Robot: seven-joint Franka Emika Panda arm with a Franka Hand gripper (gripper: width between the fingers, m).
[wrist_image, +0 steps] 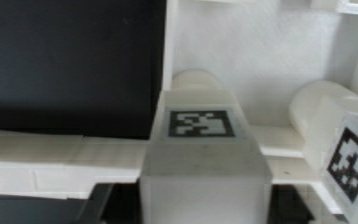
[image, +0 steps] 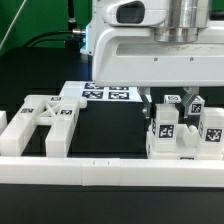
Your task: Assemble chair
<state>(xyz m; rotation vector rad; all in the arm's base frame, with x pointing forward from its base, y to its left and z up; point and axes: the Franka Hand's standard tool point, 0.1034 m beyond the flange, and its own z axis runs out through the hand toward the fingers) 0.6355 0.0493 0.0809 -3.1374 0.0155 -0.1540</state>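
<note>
Fingers [image: 147, 101] of your gripper [image: 169, 105] are closed on a tagged post [image: 165, 130] just to the exterior view's right of the marker board [image: 110, 95]. A second post [image: 212, 128] is standing farther from that board, while the cross-braced frame [image: 42, 118] is lying on its opposite side
</note>
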